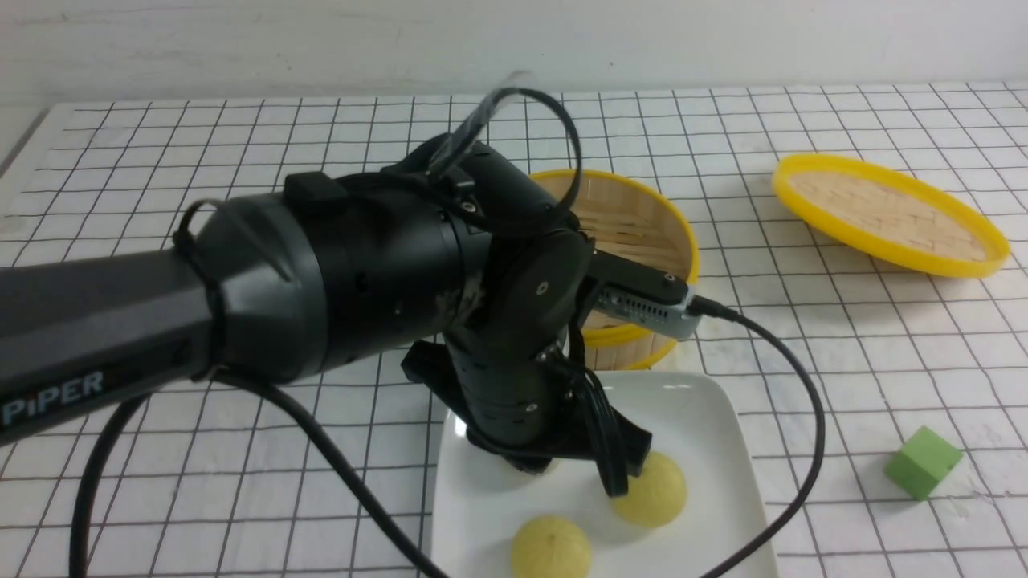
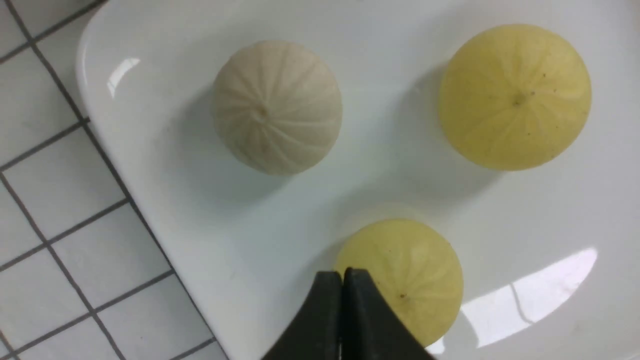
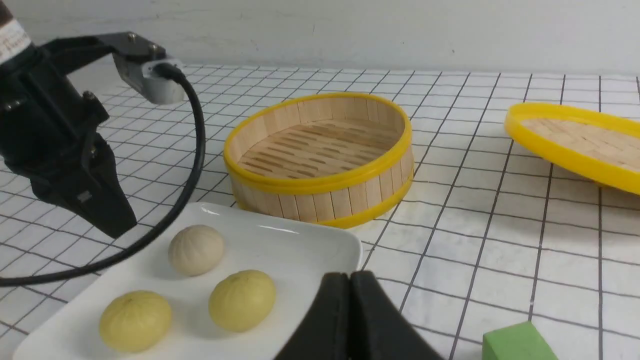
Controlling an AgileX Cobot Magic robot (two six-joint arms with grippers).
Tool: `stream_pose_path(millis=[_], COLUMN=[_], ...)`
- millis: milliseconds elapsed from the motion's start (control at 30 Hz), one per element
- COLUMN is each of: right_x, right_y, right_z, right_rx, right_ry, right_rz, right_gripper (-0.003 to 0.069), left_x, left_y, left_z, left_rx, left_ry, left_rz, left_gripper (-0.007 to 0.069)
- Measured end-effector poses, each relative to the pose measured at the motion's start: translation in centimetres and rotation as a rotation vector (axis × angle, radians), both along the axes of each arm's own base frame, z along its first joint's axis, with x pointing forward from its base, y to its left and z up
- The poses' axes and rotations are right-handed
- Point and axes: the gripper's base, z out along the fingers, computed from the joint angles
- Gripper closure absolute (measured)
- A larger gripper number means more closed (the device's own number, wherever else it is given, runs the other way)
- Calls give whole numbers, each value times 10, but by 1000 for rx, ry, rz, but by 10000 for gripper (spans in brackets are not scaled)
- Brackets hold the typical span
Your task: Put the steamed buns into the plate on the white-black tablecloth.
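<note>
Hovering above the plate [image 3: 300, 250], your left gripper [image 2: 342, 272] is closed, empty; your right gripper [image 3: 350, 274] is closed and empty too, but not above the plate. Three steamed buns [image 2: 277, 107] lie apart inside.

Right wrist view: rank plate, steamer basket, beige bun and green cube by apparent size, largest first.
1. plate, though near the camera and partly cut off.
2. steamer basket.
3. beige bun and green cube look alike; the cube is cut by the frame, so unranked.

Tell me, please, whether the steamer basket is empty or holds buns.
Empty: the steamer basket has a bare slatted floor, and all three steamed buns lie on the plate.
</note>
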Motion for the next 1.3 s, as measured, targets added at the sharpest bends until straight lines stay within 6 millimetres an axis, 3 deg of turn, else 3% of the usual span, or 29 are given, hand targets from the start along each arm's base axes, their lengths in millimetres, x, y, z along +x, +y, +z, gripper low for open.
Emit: stream_pose_path(millis=[467,533,700,733,767,800,833,900,933,1067,1100,1167,1300], right_x=[17,18,18,18,18,19,19,19,19,20,20,20,20], right_y=[-10,-12,-17,-18,-18,-18,-18,-18,-18,-18,-18,-18,-18], right_z=[-71,-74,-76,-76,-76,-76,-76,-76,-75,-76,-76,-76,-76], right_rx=[-92,-102,-109,-109,-110,-107,-107,-105,-104,-103,-103,-103,-103], right_ry=[172,177,179,179,178,167,165,157,154,151,151,151,151], right_rz=[-323,-350,-449,-464,-464,-467,-467,-468,-468,-468,-468,-468,-468], right_gripper=[642,640,633,633,633,632,631,629,629,622,622,618,613], left_x=[3,3,-3,-6,-7,-12,-12,-25,-26,-59,-59,-85,-123], left_y=[-4,-3,8,15,16,24,24,41,43,84,84,119,173], left_z=[3,7,36,51,52,69,69,98,100,153,153,181,201], left_rx=[-52,-61,-101,-120,-124,-152,-151,-205,-209,-324,-320,-372,-369], left_ry=[-48,-59,-148,-190,-193,-236,-237,-302,-306,-442,-442,-531,-592], left_rz=[-8,-9,-23,-28,-27,-29,-29,-27,-26,-37,-39,-43,-8], left_gripper=[591,591,587,587,587,587,587,585,585,583,583,583,580])
